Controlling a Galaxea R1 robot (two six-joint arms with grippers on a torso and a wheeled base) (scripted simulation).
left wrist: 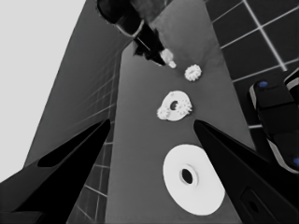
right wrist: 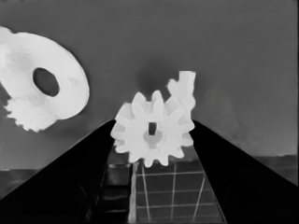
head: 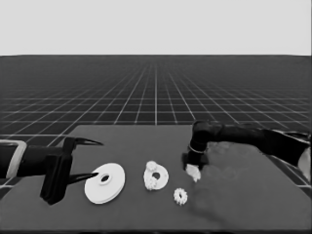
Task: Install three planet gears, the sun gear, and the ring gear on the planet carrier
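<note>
Gear (right wrist: 153, 135) clamped btwn right gripper (head: 193, 171) fingers, near table (head: 146, 141) surface right of centre; thin white piece (right wrist: 183, 91) just behind it. Smaller round part (head: 156, 176) mid-table w/ two gears on it. Another gear (head: 180, 196) lies loose nearer the front. Larger round part (head: 105, 183) flat to the left. Left gripper (head: 90, 158) waits at left end, fingers apart

No readable text, labels, brands, numbers or signs anywhere. White parts blank, table surface blank, arms and fingers unmarked.
</note>
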